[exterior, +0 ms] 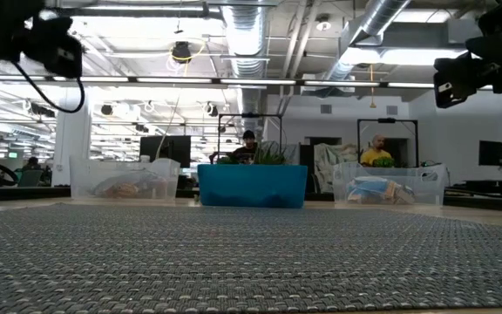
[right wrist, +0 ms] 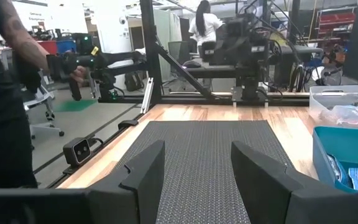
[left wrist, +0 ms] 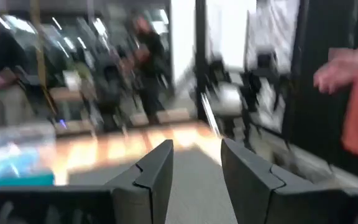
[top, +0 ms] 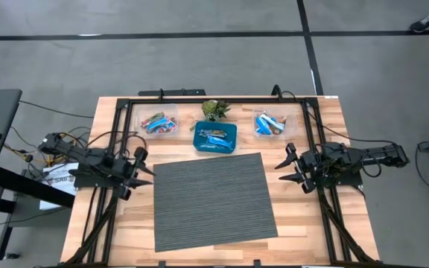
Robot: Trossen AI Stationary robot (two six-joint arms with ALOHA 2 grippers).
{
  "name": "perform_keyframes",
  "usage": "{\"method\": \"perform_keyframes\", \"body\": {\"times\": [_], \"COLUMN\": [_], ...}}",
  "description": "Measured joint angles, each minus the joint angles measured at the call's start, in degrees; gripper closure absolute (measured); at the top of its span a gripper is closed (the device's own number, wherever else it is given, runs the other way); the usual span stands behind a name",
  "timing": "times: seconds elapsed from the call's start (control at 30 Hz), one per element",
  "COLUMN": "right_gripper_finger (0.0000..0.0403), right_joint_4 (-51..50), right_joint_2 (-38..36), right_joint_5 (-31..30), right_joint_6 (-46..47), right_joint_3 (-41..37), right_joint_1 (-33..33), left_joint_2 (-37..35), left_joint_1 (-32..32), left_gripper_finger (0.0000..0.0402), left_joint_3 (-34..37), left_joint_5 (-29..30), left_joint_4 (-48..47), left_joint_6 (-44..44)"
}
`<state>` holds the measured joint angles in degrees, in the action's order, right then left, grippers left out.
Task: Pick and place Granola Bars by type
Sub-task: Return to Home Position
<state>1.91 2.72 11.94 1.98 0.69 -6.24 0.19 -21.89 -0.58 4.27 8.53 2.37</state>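
Both arms sat pulled back at the sides of the worktop [top: 304, 223]. The left gripper [top: 146, 162] was by the left edge of the gray mat [top: 214, 201], and the right gripper [top: 286, 164] was by its right edge. Each gripper had its fingers spread apart and nothing between them. The mat had no bars on it. The granola bars [top: 214, 137] were all at the far side of the worktop. Some lay in the blue dish [top: 196, 141] in the middle. Some lay in the clear bin on the left [top: 176, 115], and some in the clear bin on the right [top: 284, 115]. A small green plant [top: 215, 109] stood just behind the dish. The sorting looked done, so the arms only had to go to rest. A few things could go wrong from there. A person's hand [left wrist: 337, 71] showed close by in the left wrist view. Another person [right wrist: 5, 93] stood near the frame in the right wrist view. An arm that swung out fast could bump someone who leaned in. A gripper that dipped too low could catch the mat and drag it. That might push the dish or a bin and spill the bars. The left bin seemed to hold orange and blue wrappers together. It was too small to tell if a bar was in the wrong place.
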Motion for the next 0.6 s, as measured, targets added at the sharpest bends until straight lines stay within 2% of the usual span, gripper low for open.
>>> {"method": "perform_keyframes", "body": {"times": [0.1, 0.2, 0.6], "right_gripper_finger": [0.0226, 0.0225, 0.0225], "right_joint_4": [0.0, 0.0, 0.1], "right_joint_2": [0.0, 0.0, 0.0], "right_joint_5": [0.0, 0.0, 0.0], "right_joint_6": [0.0, 0.0, 0.0], "right_joint_3": [0.0, 0.0, 0.0], "right_joint_1": [0.0, 0.0, 0.0], "left_joint_2": [0.0, 0.9, 0.9], "left_joint_1": [0.0, -0.1, -0.1], "left_gripper_finger": [0.0274, 0.0274, 0.0274], "left_joint_3": [0.0, 0.0, 0.0], "left_joint_5": [-3.9, -5.6, -3.8], "left_joint_4": [-6.3, -6.5, -6.8], "left_joint_6": [-1.8, -1.1, -1.8]}}
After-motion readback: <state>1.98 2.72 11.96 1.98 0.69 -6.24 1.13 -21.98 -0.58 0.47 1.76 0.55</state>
